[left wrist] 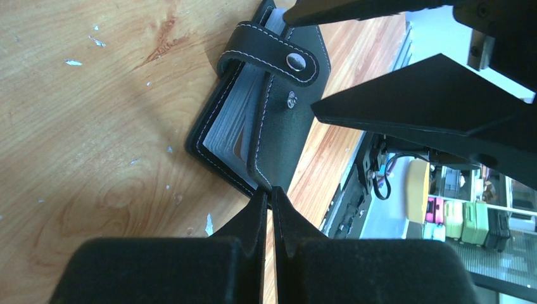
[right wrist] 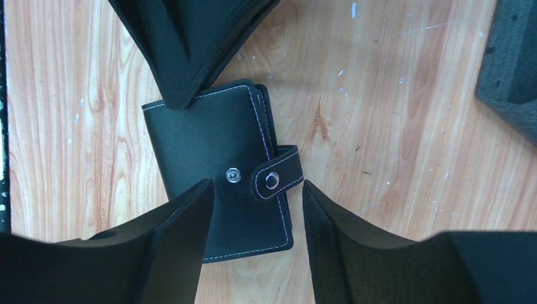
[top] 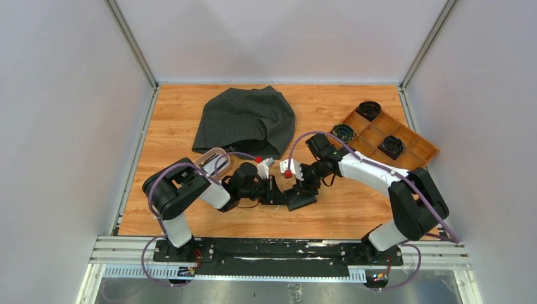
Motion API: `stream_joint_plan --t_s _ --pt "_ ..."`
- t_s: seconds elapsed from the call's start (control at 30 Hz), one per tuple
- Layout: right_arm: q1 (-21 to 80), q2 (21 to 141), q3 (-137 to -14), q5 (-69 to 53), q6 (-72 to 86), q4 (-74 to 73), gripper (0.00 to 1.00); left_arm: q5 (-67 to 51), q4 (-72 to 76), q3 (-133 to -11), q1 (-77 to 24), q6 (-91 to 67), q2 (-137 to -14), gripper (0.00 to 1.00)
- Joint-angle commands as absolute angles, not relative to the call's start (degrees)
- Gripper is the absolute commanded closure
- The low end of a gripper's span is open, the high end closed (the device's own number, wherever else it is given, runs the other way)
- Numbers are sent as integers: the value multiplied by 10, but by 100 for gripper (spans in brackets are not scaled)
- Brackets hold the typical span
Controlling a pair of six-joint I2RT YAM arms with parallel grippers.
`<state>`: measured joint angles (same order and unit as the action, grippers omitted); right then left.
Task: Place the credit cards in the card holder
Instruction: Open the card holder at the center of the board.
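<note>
The card holder [right wrist: 215,158] lies folded on the wooden table, black with white stitching, its snap strap [right wrist: 278,177] loose beside the stud. In the left wrist view grey-blue pockets [left wrist: 231,120] show at its edge, with a tan sliver between them. My left gripper [left wrist: 269,197] is shut on a corner of the card holder's [left wrist: 285,126] cover. My right gripper [right wrist: 256,196] hovers open over the strap end, one finger on either side of it. No loose credit cards can be made out. From above, both grippers [top: 278,192] [top: 303,187] meet at the card holder [top: 303,201].
A shallow pink oval dish [top: 204,156] sits left of the left arm's wrist, its contents too small to tell. A dark cloth [top: 247,120] lies at the back. A wooden compartment tray [top: 418,142] with black round things is at the right.
</note>
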<state>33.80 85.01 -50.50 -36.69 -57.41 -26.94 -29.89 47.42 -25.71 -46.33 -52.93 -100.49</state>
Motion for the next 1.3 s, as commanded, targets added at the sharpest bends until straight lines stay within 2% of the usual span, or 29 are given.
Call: stream_joint_plan --t_s 0.0,0.17,0.4,0.63,0.9,1.07,1.13,1.27 --pt "346 874 -523 -346 -586 -266 45 -317 458 -261 -468 -516 -1011 100" --pt "346 899 -539 -340 -578 -267 59 -321 458 -263 -468 -513 -1013 100" --pt "347 903 -544 -339 -568 -268 72 -322 458 -258 -468 -511 -1014 100" --pt "345 896 -545 -355 -559 -281 98 -316 452 -258 -466 -506 -1005 100" --pt "279 826 -566 -387 -497 -327 100 -320 352 -300 -438 -431 -948 96" --pt "224 770 -576 -448 -507 -396 100 -341 288 -363 -419 -386 -945 77" --pt "201 744 -574 -477 -506 -412 100 -346 282 -376 -409 -384 -943 65" --pt "186 700 -559 -507 -499 -423 100 -346 281 -368 -384 -392 -920 47"
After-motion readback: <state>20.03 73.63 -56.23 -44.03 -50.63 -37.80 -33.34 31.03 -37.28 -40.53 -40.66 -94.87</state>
